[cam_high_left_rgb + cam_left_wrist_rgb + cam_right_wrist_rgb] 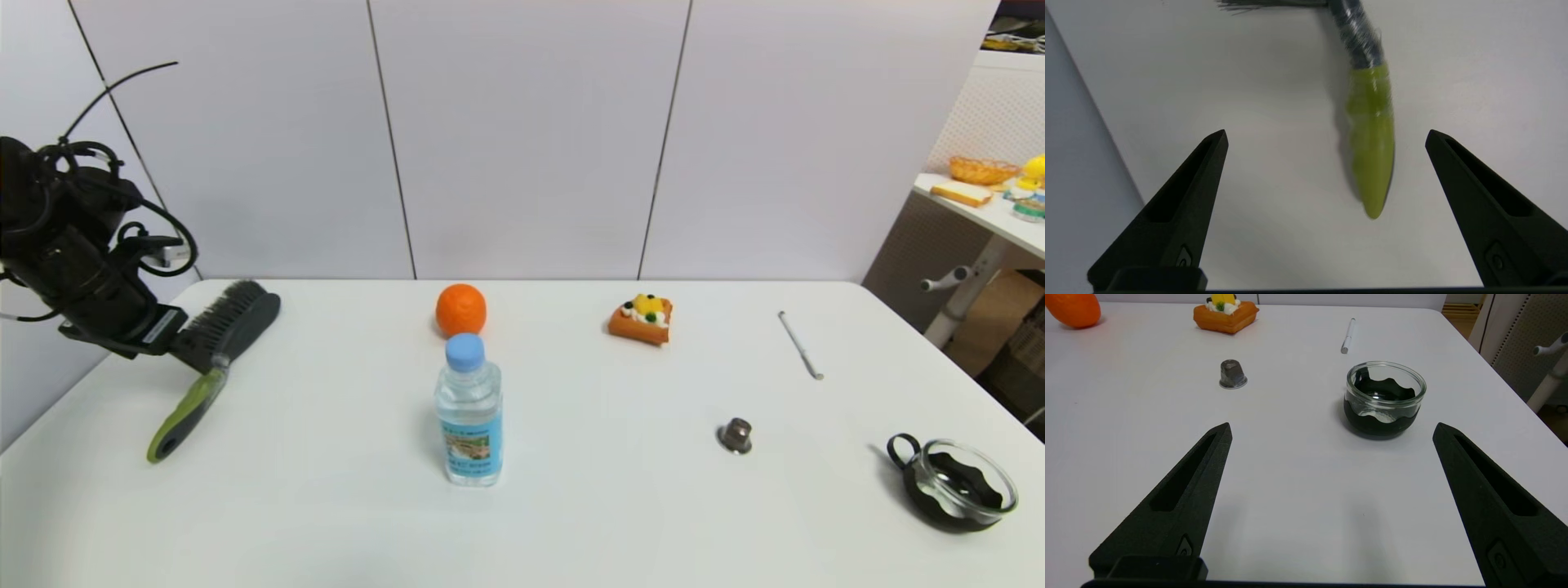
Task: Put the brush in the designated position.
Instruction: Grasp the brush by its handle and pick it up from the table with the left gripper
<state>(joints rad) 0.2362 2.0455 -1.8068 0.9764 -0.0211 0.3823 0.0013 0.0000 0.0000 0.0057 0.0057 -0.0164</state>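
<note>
Brush (pixel 214 359) lies lengthwise ahead of left gripper (pixel 1327 136), fingers spread, empty; handle tip btwn them. Right gripper (pixel 1331 430) parked, fingers spread.

We see white table (pixel 571 523). Brush (pixel 214 353): dark grey head, dark bristles, lime-green and grey handle. Orange (pixel 461 309) all orange. Bottle (pixel 469 412) clear, blue cap, blue picture label. Toy cake (pixel 642 318) orange-brown, white and yellow on top. Glass bowl (pixel 957 488) clear with wavy black base. Our grippers black.
</note>
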